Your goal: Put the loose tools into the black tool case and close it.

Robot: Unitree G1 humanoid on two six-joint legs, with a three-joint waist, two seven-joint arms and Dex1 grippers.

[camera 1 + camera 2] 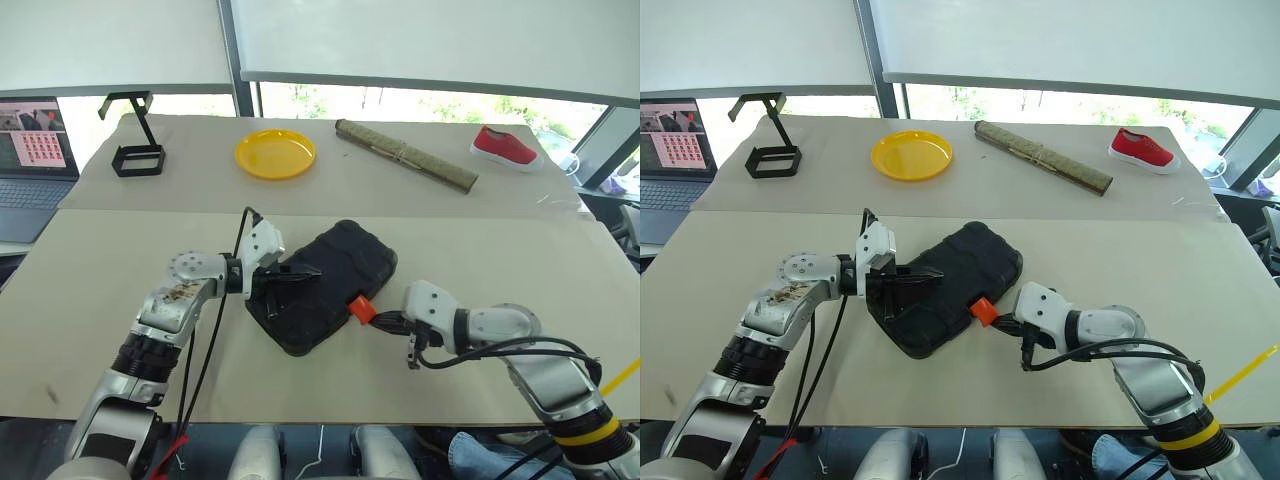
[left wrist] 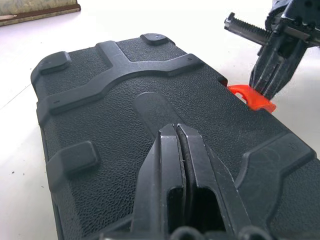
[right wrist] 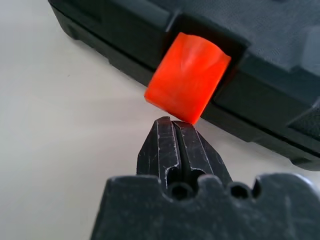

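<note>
Under the left gripper (image 2: 177, 131) lay the black tool case (image 1: 325, 285), lid down; its fingers were pressed together, empty, tips on or just above the textured lid. Just ahead of the right gripper (image 3: 174, 122), also pinched shut and empty, the orange latch (image 3: 189, 77) stuck out, tips at its lower edge.

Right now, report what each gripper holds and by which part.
Nothing held. Left gripper, shut, sits over the tool case lid; right gripper, shut, tips at the orange latch.
</note>
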